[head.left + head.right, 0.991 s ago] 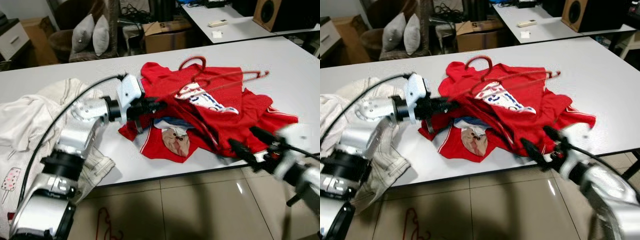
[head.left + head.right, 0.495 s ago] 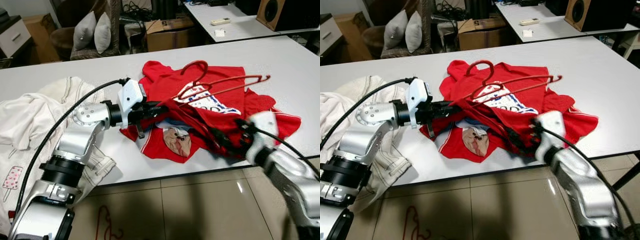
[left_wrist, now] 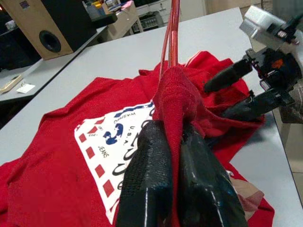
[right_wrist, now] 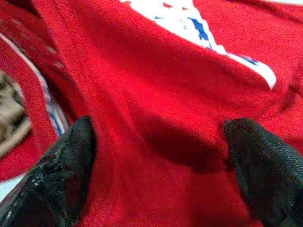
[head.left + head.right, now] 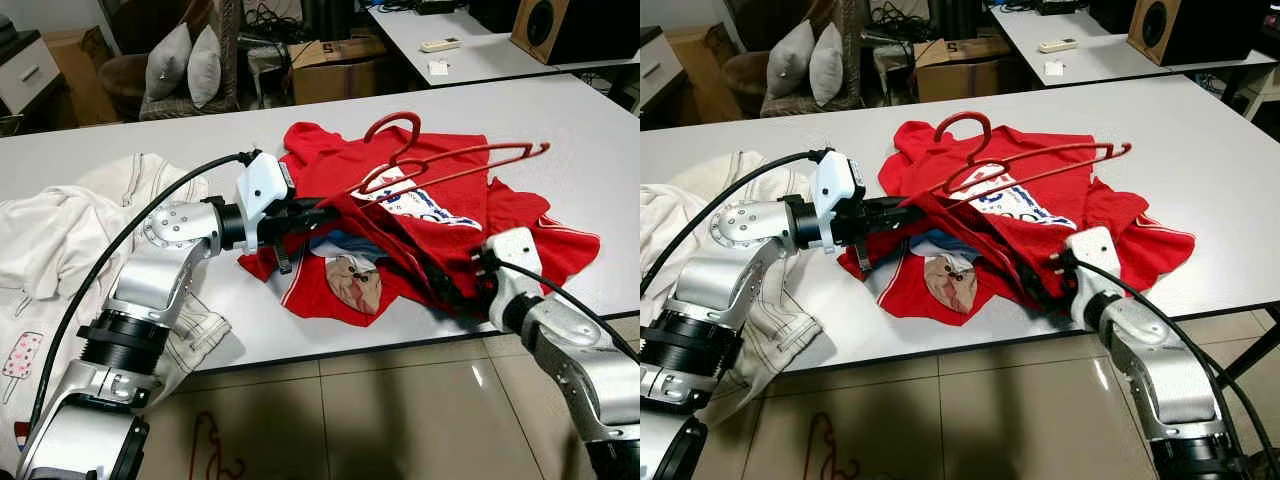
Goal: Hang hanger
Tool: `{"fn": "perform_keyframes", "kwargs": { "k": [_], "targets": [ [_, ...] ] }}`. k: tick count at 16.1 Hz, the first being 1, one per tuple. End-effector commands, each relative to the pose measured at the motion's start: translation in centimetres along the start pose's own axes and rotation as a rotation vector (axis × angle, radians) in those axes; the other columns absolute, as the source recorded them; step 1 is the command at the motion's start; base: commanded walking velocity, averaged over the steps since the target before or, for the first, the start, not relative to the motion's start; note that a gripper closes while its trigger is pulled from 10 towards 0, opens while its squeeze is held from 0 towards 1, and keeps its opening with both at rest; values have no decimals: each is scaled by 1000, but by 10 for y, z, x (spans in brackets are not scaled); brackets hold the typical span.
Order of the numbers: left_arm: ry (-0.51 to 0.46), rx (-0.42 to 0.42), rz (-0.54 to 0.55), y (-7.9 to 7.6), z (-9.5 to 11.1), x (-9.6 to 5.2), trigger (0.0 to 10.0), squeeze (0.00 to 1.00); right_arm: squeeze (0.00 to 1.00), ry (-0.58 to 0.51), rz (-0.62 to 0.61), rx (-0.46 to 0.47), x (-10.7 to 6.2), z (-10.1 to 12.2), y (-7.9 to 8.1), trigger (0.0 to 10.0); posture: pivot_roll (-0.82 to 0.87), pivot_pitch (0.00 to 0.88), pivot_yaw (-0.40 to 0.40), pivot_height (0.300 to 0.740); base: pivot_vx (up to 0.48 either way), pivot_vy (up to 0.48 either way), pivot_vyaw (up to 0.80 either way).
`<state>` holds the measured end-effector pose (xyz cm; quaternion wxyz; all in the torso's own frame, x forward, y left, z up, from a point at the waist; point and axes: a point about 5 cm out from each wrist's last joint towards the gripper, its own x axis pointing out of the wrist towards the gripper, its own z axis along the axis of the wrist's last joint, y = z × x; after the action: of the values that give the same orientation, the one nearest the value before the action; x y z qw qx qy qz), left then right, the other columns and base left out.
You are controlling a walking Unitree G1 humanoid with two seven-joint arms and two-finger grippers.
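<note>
A red wire hanger [image 5: 440,168] slants up over a crumpled red shirt [image 5: 455,215] on the white table [image 5: 600,120], its hook [image 5: 395,125] pointing to the far side. My left gripper [image 5: 318,212] is shut on a fold of the red shirt [image 3: 71,179] wrapped over the hanger's near end, and the wires rise out of that fold. My right gripper [image 5: 447,292] is open and pressed into the shirt's front edge. Red cloth lies between its spread fingers [image 4: 61,175], touching both.
A heap of white and cream clothes [image 5: 60,230] covers the table's left end. The table's front edge [image 5: 330,352] runs just below the shirt, with tiled floor beneath. Behind stand a chair with cushions [image 5: 185,65], a cardboard box [image 5: 335,70] and a second table [image 5: 470,40].
My right arm has come in from beyond the table's front edge, and its open fingers now push into the shirt. The hanger's far end sits a little higher. The left gripper has kept its hold.
</note>
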<state>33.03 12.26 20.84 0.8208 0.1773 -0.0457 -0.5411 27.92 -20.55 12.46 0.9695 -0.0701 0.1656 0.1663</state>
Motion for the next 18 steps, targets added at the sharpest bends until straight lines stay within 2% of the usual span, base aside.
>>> {"fn": "perform_keyframes", "kwargs": {
  "k": [1, 2, 3, 4, 5, 15, 18],
  "targets": [
    [-16, 15, 22, 5, 7, -4, 0, 0, 0, -8, -1, 16, 1, 3, 0, 9569, -79, 0, 89, 740, 0, 0, 0],
    [-16, 15, 23, 6, 7, -5, 0, 0, 0, -18, -2, 28, 1, 4, 0, 9569, -79, 0, 89, 740, 0, 0, 0],
    [-16, 15, 26, 6, 8, -5, 0, 0, 0, -20, 1, 35, 0, 4, 0, 4314, -80, 0, 88, 740, 0, 0, 0],
    [-16, 16, 29, 6, 8, -4, 0, 0, 0, -15, 6, 38, 0, 3, 0, 1333, -81, 0, 88, 740, 0, 0, 0],
    [-16, 16, 30, 7, 8, -4, 0, 0, 0, -4, 2, 42, 0, 1, -1, 78, -81, 0, 88, 740, 0, 0, 0],
    [-14, 23, 45, 9, 8, -6, 0, 0, 0, -4, -30, 63, -2, -2, -13, 0, -76, 0, 80, 740, 0, 0, 0],
    [-10, 23, 42, 9, 7, -6, 0, 0, 0, -49, -45, 79, -5, 4, -16, 0, -85, 0, 89, 740, 0, 0, 0]
  ]
}}
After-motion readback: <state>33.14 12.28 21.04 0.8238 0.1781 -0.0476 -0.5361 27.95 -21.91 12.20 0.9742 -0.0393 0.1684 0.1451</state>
